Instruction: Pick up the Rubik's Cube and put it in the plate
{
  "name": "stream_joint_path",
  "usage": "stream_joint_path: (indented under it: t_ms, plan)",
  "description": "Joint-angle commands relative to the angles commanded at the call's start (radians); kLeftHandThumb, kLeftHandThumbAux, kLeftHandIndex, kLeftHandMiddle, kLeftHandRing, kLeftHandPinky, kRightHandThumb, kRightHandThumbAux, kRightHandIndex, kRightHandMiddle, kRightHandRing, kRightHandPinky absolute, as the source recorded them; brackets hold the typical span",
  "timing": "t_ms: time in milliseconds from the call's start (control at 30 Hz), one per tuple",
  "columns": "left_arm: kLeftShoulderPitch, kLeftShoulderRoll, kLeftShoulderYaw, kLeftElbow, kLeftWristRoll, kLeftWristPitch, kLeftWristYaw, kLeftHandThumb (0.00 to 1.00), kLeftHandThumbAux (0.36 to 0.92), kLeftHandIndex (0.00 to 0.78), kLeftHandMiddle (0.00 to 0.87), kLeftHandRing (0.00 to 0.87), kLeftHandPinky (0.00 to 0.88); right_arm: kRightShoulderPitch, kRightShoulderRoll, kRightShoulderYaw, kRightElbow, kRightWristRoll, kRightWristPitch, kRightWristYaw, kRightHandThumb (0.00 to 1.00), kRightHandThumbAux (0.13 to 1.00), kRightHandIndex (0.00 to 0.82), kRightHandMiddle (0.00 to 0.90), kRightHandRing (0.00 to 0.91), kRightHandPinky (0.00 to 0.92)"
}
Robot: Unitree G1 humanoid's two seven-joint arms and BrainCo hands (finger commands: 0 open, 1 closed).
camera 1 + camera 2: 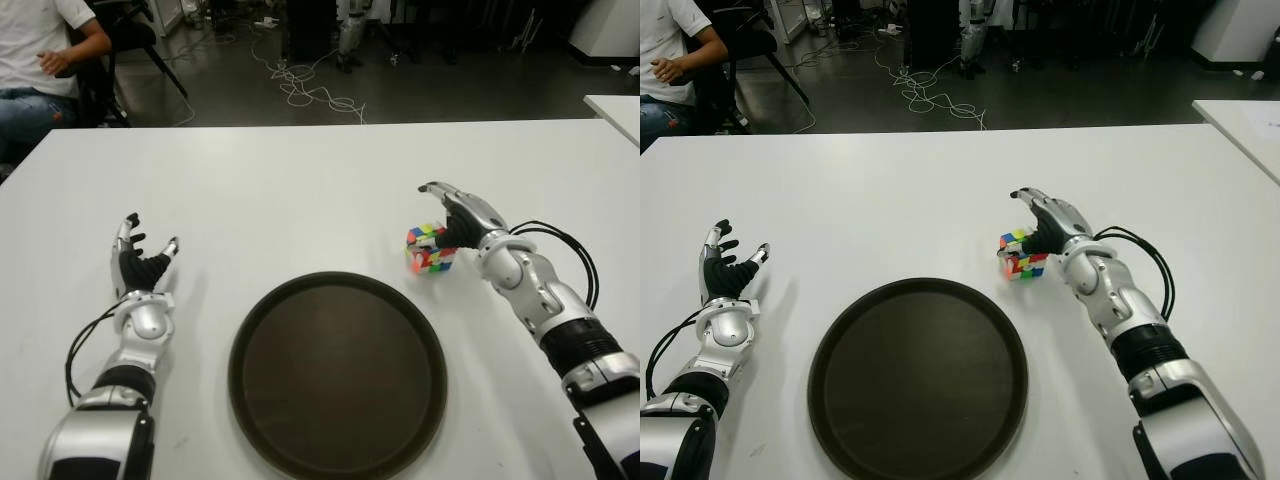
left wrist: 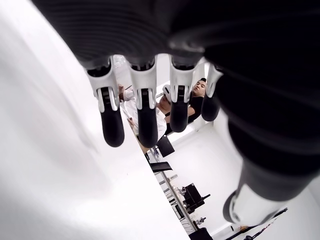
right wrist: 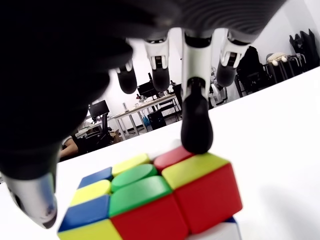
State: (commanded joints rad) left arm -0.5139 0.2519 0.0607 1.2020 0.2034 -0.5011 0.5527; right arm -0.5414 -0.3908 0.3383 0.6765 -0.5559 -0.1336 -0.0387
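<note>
The Rubik's Cube [image 1: 431,248] stands on the white table [image 1: 300,190], just beyond the right rim of the dark round plate [image 1: 338,375]. My right hand [image 1: 452,214] reaches over the cube from the right, fingers spread. In the right wrist view, one fingertip [image 3: 196,131] touches the top of the cube [image 3: 155,200], while the thumb stays off to the side, apart from it. The plate holds nothing. My left hand [image 1: 140,262] shows left of the plate, palm facing inward with its fingers [image 2: 145,115] extended and holding nothing.
A seated person [image 1: 40,60] is beyond the table's far left corner. Cables [image 1: 310,90] lie on the floor past the far edge. Another white table's corner [image 1: 615,105] shows at the far right.
</note>
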Motion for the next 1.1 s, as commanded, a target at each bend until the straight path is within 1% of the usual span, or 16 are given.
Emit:
stream_joint_path:
  t_ms: [300, 600, 800, 867, 900, 967, 1000, 1100]
  plan:
    - [-0.003, 0.001, 0.000, 0.003, -0.003, 0.007, -0.004, 0.000, 0.755, 0.106, 0.152, 0.185, 0.259, 0.002, 0.003, 0.002, 0.006, 0.003, -0.001, -0.004, 0.000, 0.658, 0.000, 0.000, 0.000, 0.000]
    - [-0.002, 0.005, -0.009, 0.002, 0.009, 0.004, 0.008, 0.001, 0.766, 0.116, 0.171, 0.217, 0.311, -0.001, 0.002, -0.001, 0.011, 0.001, -0.007, -0.025, 0.000, 0.683, 0.000, 0.000, 0.000, 0.000]
    - [-0.002, 0.005, -0.011, 0.001, 0.013, 0.008, 0.011, 0.000, 0.762, 0.106, 0.155, 0.199, 0.285, 0.001, 0.002, -0.012, 0.009, 0.010, -0.023, -0.044, 0.000, 0.682, 0.000, 0.000, 0.000, 0.000]
    - [-0.002, 0.004, -0.010, 0.002, 0.012, 0.009, 0.010, 0.000, 0.763, 0.105, 0.157, 0.203, 0.295, 0.006, 0.010, -0.039, 0.016, 0.054, -0.063, -0.042, 0.000, 0.669, 0.000, 0.000, 0.000, 0.000]
    - [-0.002, 0.004, -0.010, 0.001, 0.012, 0.010, 0.010, 0.000, 0.764, 0.105, 0.159, 0.206, 0.302, 0.010, 0.017, -0.059, 0.023, 0.090, -0.092, -0.034, 0.000, 0.662, 0.000, 0.000, 0.000, 0.000]
    - [-0.002, 0.004, -0.010, 0.001, 0.012, 0.010, 0.010, 0.000, 0.767, 0.107, 0.162, 0.205, 0.290, 0.014, 0.029, -0.088, 0.038, 0.143, -0.137, -0.020, 0.000, 0.631, 0.000, 0.000, 0.000, 0.000]
    - [-0.002, 0.004, -0.010, 0.001, 0.012, 0.011, 0.009, 0.000, 0.765, 0.108, 0.161, 0.197, 0.261, 0.015, 0.033, -0.098, 0.045, 0.161, -0.154, -0.015, 0.000, 0.611, 0.000, 0.000, 0.000, 0.000]
    - [-0.002, 0.003, -0.008, -0.001, 0.009, 0.010, 0.004, 0.000, 0.764, 0.111, 0.159, 0.183, 0.220, 0.015, 0.043, -0.122, 0.070, 0.208, -0.207, 0.007, 0.000, 0.580, 0.000, 0.000, 0.000, 0.000]
